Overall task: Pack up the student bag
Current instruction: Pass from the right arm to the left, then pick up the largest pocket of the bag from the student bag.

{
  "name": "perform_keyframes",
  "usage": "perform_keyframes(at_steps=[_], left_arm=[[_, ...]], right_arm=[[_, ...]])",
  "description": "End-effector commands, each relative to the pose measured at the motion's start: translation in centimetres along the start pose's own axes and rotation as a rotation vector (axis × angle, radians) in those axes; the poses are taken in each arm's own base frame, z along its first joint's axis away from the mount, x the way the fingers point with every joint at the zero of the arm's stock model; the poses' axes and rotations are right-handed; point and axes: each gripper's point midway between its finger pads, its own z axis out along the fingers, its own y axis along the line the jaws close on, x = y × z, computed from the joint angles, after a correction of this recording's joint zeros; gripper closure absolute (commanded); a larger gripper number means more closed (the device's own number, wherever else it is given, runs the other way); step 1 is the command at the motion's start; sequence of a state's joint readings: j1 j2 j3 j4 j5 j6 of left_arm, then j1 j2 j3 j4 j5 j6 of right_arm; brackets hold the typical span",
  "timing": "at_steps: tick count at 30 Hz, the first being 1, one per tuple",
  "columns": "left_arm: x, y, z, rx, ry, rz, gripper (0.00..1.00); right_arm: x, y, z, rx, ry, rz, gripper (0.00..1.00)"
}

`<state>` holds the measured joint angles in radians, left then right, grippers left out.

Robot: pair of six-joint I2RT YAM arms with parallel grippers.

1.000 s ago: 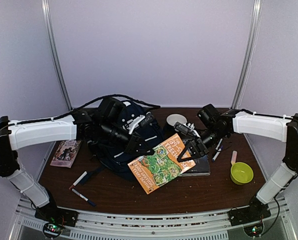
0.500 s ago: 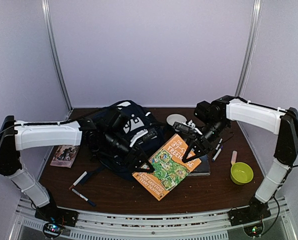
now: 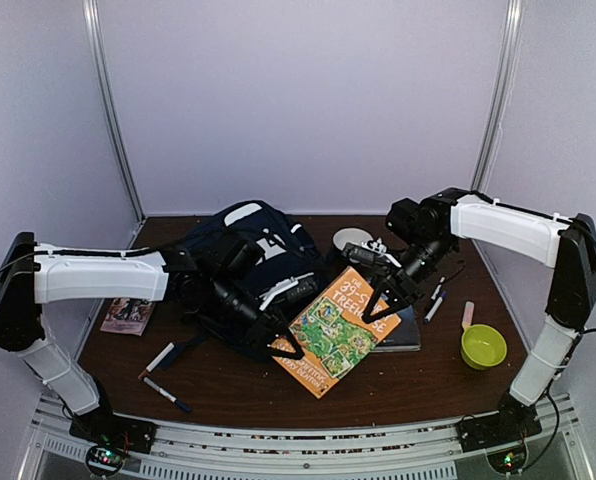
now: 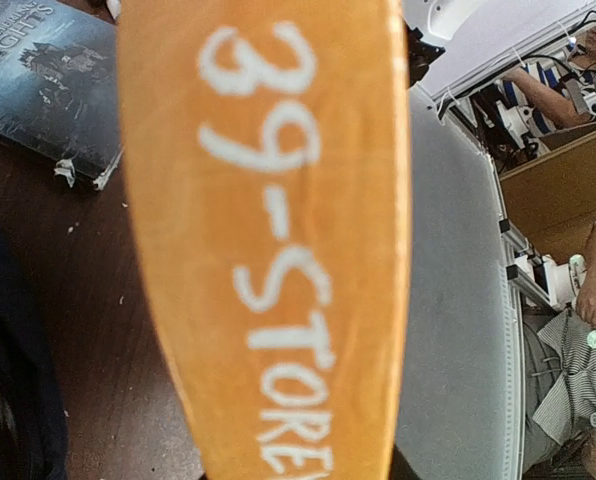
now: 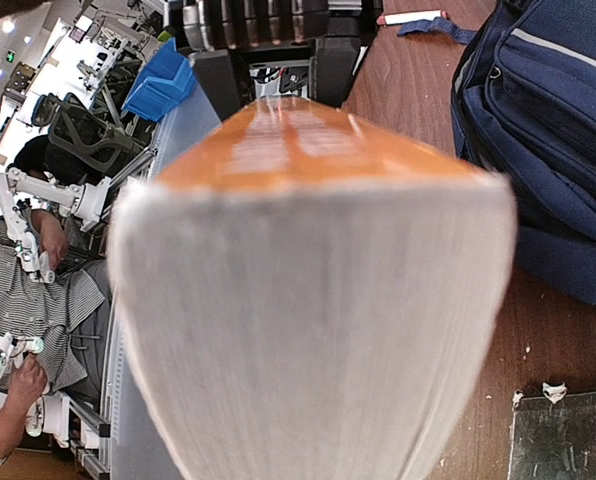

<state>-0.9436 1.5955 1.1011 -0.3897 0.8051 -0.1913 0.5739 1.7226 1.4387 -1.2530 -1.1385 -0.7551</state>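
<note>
The student bag [image 3: 240, 255], navy with white patches, lies at the middle left of the table; it also shows in the right wrist view [image 5: 548, 120]. An orange book [image 3: 335, 322], "39-Story Treehouse", is held tilted beside the bag's right side. My left gripper [image 3: 284, 344] is shut on its near left edge, and the spine [image 4: 278, 230] fills the left wrist view, hiding the fingers. My right gripper [image 3: 381, 300] is shut on its far right edge; the page edge [image 5: 308, 330] fills that wrist view.
A dark book [image 3: 406, 335] lies under the orange book's right corner, also in the left wrist view [image 4: 48, 80]. A green bowl [image 3: 483, 346] stands at the right. Markers [image 3: 166, 392] lie near left, others [image 3: 435, 300] at the right. A paperback [image 3: 130, 310] lies far left.
My left gripper has moved off the bag toward the near side and closed on the book's left edge. The right arm turned a little with the book. More of the bag's top shows.
</note>
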Motion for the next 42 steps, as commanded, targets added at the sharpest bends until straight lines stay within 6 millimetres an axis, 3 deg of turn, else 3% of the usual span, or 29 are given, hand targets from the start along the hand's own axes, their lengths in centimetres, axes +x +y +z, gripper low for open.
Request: perform_keyframes(at_steps=[1, 7, 10, 14, 17, 20, 26, 32, 36, 42], left_arm=[[-0.5, -0.4, 0.2, 0.039, -0.027, 0.012, 0.75], [-0.9, -0.7, 0.2, 0.058, -0.045, 0.010, 0.87], [-0.8, -0.8, 0.1, 0.057, -0.050, 0.007, 1.00], [-0.9, -1.1, -0.3, 0.055, -0.060, 0.006, 1.00], [-1.3, -1.2, -1.1, 0.037, -0.081, 0.001, 1.00], [-1.4, -0.4, -2.6, -0.012, -0.097, -0.039, 1.00], [-1.6, 1.4, -8.0, -0.155, -0.180, -0.099, 1.00], [-2.0, 3.8, -15.0, -0.363, -0.305, -0.207, 1.00], [-1.3, 5.8, -19.3, -0.520, -0.363, -0.324, 1.00], [0.6, 7.8, -24.1, -0.659, -0.485, -0.466, 1.00]], right_arm=[[-1.8, 0.6, -0.5, -0.002, -0.043, -0.033, 1.00], [-1.7, 0.5, -0.5, 0.005, -0.040, -0.025, 1.00], [-1.7, 0.5, -0.6, 0.011, -0.040, -0.028, 1.00], [-2.3, 0.2, -1.0, 0.053, -0.055, -0.043, 0.84], [-3.2, -0.2, -2.2, 0.132, -0.071, -0.067, 0.62], [-4.5, 0.2, -4.0, 0.188, -0.091, -0.106, 0.53], [-6.5, 0.8, -7.6, 0.285, -0.111, -0.157, 0.46], [-8.5, -2.1, -9.8, 0.517, -0.141, -0.238, 0.51], [-9.4, -3.9, -9.3, 0.594, -0.093, -0.286, 0.54], [-10.7, -6.0, -6.7, 0.685, 0.031, -0.413, 0.61]])
